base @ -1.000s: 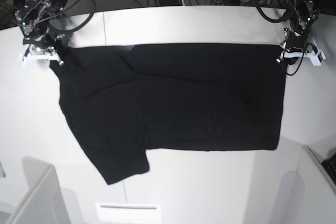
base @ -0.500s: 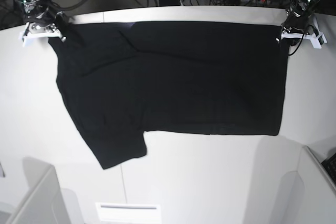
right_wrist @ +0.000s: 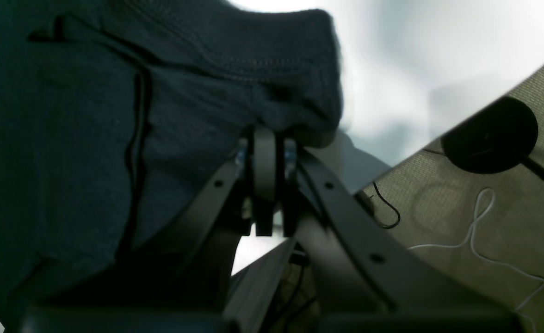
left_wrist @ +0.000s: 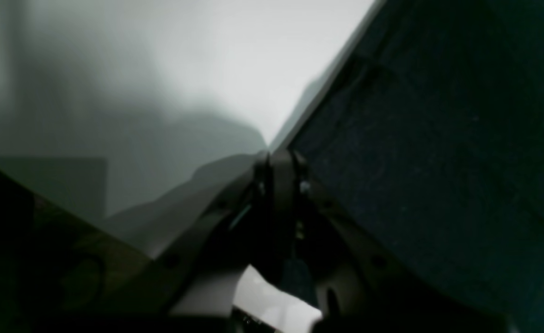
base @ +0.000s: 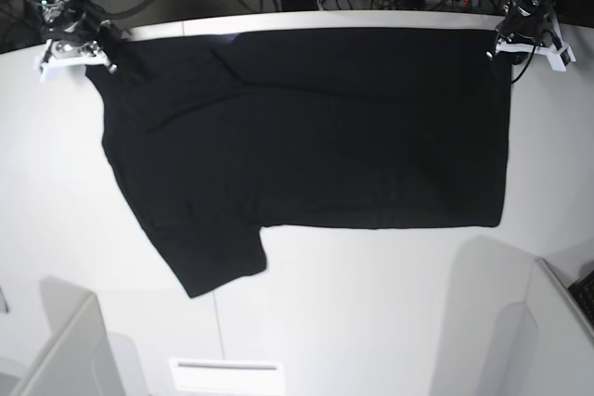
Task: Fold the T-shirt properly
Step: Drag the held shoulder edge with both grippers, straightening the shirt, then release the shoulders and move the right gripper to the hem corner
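In the base view, from left to right, the right hand (base: 97,44) and the left hand (base: 501,44) are each clamped shut on a far corner of the T-shirt (base: 306,127), which hangs stretched between them over the white tabletop (base: 390,303). This looks like the spreading step; next it needs laying down flat without wrinkles. Only the right wrist view shows the bunched, stitched hem at the pinch.

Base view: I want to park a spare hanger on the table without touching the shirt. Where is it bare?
Bare table runs along the near side below the T-shirt's lower edge, and down the strip beside its sleeve. The far edge is crowded: left gripper and right gripper pinch the shirt's corners there.
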{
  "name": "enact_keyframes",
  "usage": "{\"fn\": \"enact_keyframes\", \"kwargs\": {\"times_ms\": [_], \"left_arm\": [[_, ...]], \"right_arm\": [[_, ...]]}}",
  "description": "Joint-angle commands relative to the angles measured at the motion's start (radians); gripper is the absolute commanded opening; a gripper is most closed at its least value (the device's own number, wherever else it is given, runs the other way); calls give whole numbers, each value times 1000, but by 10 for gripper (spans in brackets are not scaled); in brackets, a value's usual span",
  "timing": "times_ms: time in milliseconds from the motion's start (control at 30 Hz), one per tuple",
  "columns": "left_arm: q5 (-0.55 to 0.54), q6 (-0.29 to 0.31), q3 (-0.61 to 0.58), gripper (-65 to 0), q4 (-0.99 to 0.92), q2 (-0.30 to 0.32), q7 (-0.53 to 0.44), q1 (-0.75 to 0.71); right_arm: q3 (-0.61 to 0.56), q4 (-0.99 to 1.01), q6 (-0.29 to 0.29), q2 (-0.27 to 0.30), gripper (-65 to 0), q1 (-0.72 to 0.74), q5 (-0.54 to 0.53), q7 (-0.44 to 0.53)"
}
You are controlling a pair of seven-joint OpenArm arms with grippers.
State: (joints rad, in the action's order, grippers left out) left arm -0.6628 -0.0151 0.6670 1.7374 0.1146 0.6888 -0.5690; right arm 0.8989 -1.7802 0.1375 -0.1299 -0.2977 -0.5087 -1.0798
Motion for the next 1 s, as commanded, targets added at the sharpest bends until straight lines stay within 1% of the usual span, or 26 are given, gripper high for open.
{"fn": "enact_keyframes", "kwargs": {"times_ms": [0, 100, 133, 200, 233, 300, 367, 400, 433, 467, 567, 667, 733, 800, 900, 967], "left_arm": [[-5, 4, 13, -650, 19, 10, -22, -9], [-5, 4, 58, -650, 19, 7, -22, -9], [-5, 4, 70, -579, 19, 7, -22, -9], [-5, 4, 84, -416, 19, 7, -22, -7], [-5, 4, 89, -327, 19, 7, -22, -7], [-5, 4, 95, -173, 19, 10, -22, -7], [-5, 4, 95, -74, 19, 10, -22, -7], [-5, 4, 95, -38, 20, 10, -22, -9], [-5, 4, 95, -20, 20, 9, -22, -9], [-5, 4, 95, -16, 23, 9, -22, -9], [-7, 4, 133, -30, 72, 6, -22, -10], [-7, 4, 172, -51, 135, 3, -22, -9], [-7, 4, 175, -51, 183, 3, -22, -4], [-7, 4, 152, -51, 217, 6, -22, -3], [-7, 4, 102, -51, 218, 9, -24, 16], [-7, 4, 78, -51, 218, 7, -22, 24]], "right_arm": [[4, -17, 0, 14, -650, -1, -8, -6], [6, -23, 0, 14, -644, -1, -9, -29], [6, -23, 0, 14, -596, -1, -9, -29], [6, -23, 1, 14, -515, -1, -9, -29], [6, -23, 3, 14, -477, -2, -9, -29], [6, -23, 4, 16, -414, -11, -11, -29], [7, -37, 4, 16, -377, -14, -11, -21], [10, -46, 4, 16, -375, -18, -11, -21], [24, -57, 4, 16, -378, -25, -11, -20], [47, -74, 4, 16, -378, -27, -11, -20], [96, -122, 4, 17, -377, -31, -11, -20], [87, -154, 4, 19, -375, -27, -11, -20], [38, -182, 4, 19, -377, -14, -11, -20], [-39, -205, 4, 19, -377, -11, -9, -20], [-171, -212, 4, 19, -378, 15, -9, -9], [-229, -208, 1, 23, -378, 42, -3, 14]]}}
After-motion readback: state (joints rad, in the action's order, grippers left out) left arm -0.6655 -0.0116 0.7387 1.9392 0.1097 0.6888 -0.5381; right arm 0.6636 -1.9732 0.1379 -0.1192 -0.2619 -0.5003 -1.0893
